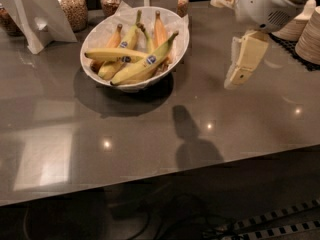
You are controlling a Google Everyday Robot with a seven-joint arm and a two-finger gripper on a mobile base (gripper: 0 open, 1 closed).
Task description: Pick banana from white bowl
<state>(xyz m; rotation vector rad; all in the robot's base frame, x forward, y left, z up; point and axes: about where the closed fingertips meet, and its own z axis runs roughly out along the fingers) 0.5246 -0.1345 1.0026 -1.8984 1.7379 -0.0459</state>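
The white bowl (pixel 102 31) stands on the dark grey counter at upper left. It holds several yellow bananas (pixel 142 64) with blue stickers, their stems pointing away. My gripper (pixel 239 66) hangs in the air to the right of the bowl, above the counter and a little nearer than the bowl's rim. Its cream-coloured fingers point down and left. It holds nothing that I can see.
Glass jars of nuts (pixel 73 6) and white card stands (pixel 37 16) line the back left of the counter. Stacks of small pale bowls (pixel 310 34) sit at the far right. The counter's front edge (pixel 160 176) runs across below the middle.
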